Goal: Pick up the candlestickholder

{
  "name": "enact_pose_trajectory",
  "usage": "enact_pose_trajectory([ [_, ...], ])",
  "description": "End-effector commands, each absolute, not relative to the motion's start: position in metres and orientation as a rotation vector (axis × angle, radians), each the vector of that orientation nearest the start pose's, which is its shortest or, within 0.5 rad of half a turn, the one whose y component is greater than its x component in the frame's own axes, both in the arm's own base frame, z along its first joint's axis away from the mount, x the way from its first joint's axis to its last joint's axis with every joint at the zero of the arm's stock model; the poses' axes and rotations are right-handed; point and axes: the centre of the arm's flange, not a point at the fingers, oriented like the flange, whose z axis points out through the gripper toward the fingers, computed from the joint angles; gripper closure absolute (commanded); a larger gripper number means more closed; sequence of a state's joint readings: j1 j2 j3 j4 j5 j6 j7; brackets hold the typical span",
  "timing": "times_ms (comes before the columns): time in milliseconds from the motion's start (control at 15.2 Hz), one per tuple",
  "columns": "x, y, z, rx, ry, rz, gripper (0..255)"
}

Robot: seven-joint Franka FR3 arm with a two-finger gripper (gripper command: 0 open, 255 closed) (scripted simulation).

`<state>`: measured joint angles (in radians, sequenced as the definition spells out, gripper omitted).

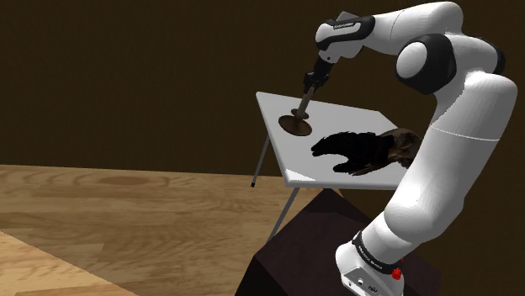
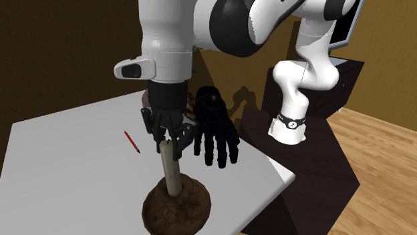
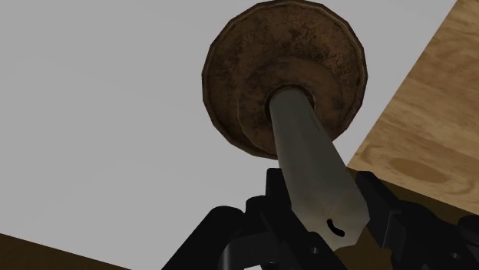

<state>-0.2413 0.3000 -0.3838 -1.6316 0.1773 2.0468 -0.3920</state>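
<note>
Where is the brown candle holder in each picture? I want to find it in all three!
Shoulder view: the candlestick holder stands above the picture's middle, near the left corner of the white table, under the pincer.
Second exterior view: it stands at the bottom middle, close to the camera.
Wrist view: it stretches straight away from the pincer.
Shared landmark: the white table under it.

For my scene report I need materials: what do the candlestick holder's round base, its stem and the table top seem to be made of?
The base is mottled dark brown and matt: perhaps aged metal or wood. The stem is smooth, even grey-beige: maybe metal or wax. The table top is plain light grey without texture, so its material is open.
</note>
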Motion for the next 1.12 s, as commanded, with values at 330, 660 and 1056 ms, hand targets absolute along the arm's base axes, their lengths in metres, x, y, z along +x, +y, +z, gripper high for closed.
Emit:
enact_pose_trajectory([
  [330, 0.554, -0.356, 0.499, -3.123, 0.442, -0.23, 255],
  [660, 0.554, -0.356, 0.526, -3.123, 0.442, -0.23, 255],
  [1056, 0.554, -0.356, 0.548, -3.123, 0.442, -0.23, 255],
])
